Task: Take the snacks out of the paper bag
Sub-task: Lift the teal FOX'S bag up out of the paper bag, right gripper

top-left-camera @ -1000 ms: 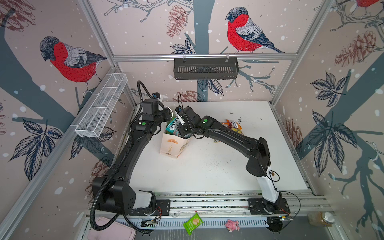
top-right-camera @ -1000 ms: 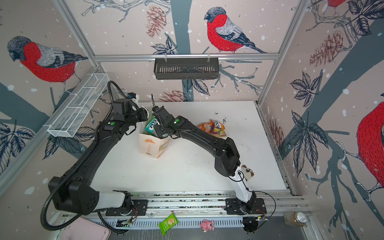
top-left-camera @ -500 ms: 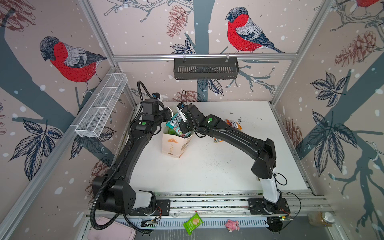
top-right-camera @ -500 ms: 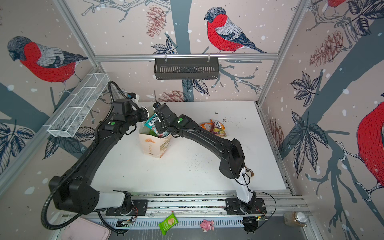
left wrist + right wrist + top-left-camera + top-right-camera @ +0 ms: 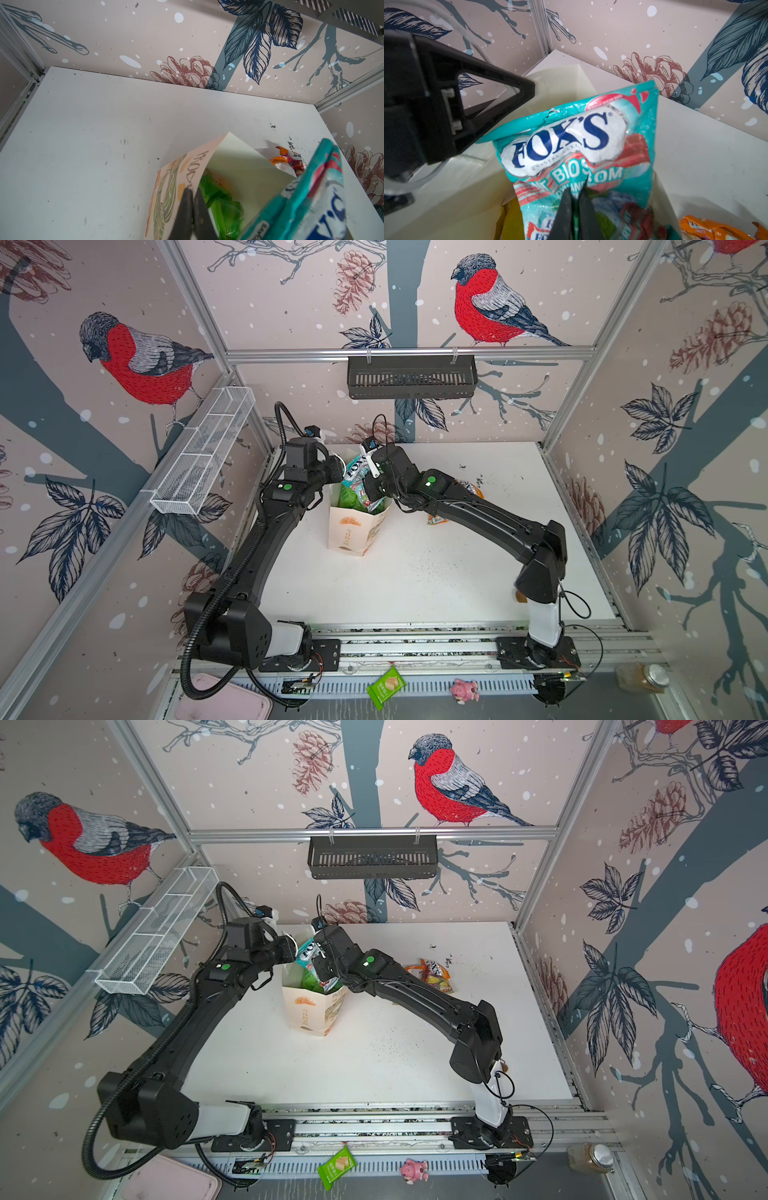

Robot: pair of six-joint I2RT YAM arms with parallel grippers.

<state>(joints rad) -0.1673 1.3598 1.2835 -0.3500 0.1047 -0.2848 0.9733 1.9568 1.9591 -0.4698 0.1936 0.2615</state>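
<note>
The paper bag (image 5: 353, 526) stands upright on the tabletop (image 5: 415, 572), in the far left part of it, not far from the far edge and with its mouth open. My left gripper (image 5: 192, 192) is closed on the left wall of the bag, at the rim; in the left wrist view the two fingers are pressed together with the printed paper between them.

My right gripper (image 5: 576, 193) reaches from the right side over the mouth of the bag and is closed on the teal packet (image 5: 571, 135). The fingers pinch it in its lower half, under the big white label with blue letters. The packet is tilted, and its upper end stands above the rim in both top views. Its lower end is inside the bag.

Inside the bag I see green packets (image 5: 218, 199) low down, near the wall that my left gripper holds, and a yellow packet (image 5: 510, 218) beside the teal one.

Some orange packets (image 5: 432, 975) lie flat on the tabletop, between the bag and the right edge, in the far half. They are apart from the bag and partly hidden behind my right arm in a top view.
</note>
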